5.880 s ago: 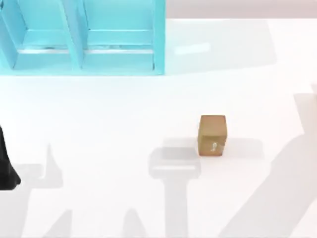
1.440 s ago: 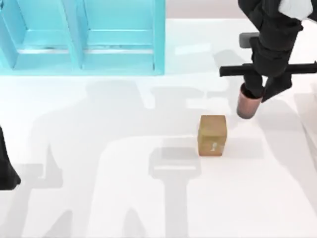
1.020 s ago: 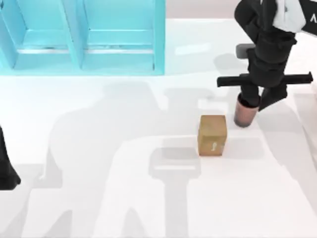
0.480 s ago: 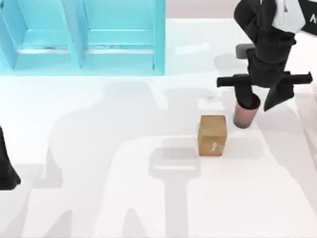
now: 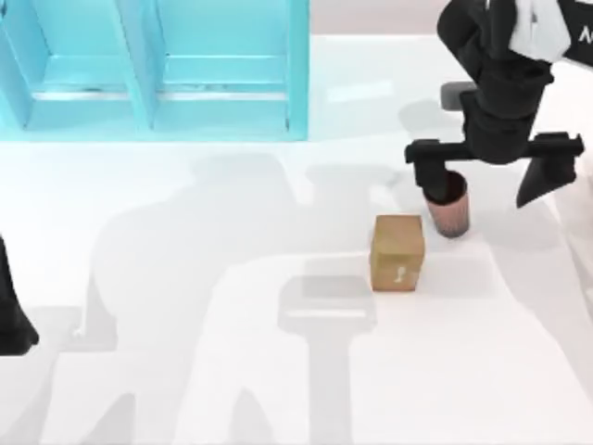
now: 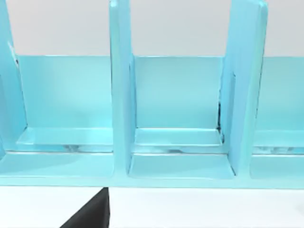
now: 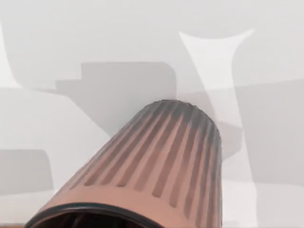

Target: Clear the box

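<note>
Cup (image 5: 451, 209) leans left beside box (image 5: 397, 252), right end effector (image 5: 489, 176) spread.

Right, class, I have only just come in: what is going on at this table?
The right gripper hangs open over a ribbed brown cup that leans left on the white table, just behind and right of a small brown box. The left arm sits parked at the table's left edge, facing the blue shelf.

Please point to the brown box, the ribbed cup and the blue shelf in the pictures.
Box (image 5: 398, 243), top view, on its top face.
Cup (image 7: 161, 156), right wrist view, on its ribbed side wall.
Shelf (image 6: 121, 95), left wrist view, on an upright divider.
</note>
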Tool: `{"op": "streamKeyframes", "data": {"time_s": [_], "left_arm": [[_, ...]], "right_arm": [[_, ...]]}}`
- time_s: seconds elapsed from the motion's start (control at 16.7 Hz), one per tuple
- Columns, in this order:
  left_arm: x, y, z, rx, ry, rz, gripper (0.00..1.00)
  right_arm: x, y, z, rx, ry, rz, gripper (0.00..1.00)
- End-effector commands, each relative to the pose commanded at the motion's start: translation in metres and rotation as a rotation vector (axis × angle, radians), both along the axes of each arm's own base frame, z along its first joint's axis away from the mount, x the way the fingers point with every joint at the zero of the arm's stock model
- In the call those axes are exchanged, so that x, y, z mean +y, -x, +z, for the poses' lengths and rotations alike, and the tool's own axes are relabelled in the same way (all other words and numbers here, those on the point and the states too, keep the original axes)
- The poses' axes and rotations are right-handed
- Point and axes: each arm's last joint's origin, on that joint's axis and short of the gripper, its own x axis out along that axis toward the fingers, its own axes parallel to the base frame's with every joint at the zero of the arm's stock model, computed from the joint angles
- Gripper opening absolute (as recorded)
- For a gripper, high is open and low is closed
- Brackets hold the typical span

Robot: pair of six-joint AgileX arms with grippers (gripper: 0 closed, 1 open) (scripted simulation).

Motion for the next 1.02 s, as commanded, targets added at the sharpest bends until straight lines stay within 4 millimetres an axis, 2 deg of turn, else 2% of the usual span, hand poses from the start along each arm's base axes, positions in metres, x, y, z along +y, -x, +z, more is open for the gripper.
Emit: {"op": "streamKeyframes", "data": {"time_s": [0.36, 0.48, 0.6, 0.84, 1.02], "left_arm": [[0.0, 0.0, 0.0, 0.0, 0.0, 0.0, 1.0], [0.0, 0.0, 0.0, 0.0, 0.0, 0.0, 1.0], [0.0, 0.0, 0.0, 0.0, 0.0, 0.0, 1.0], [0.0, 0.0, 0.0, 0.0, 0.0, 0.0, 1.0], [0.0, 0.0, 0.0, 0.0, 0.0, 0.0, 1.0]], "right_arm": [[-0.001, -0.001, 0.001, 0.0, 0.0, -0.003, 1.0], [0.0, -0.002, 0.008, 0.005, 0.002, -0.003, 1.0], [0.001, -0.005, 0.025, 0.008, 0.003, -0.003, 1.0], [0.001, -0.004, 0.079, 0.005, 0.002, -0.003, 1.0], [-0.001, -0.001, 0.099, 0.0, 0.0, -0.003, 1.0]]}}
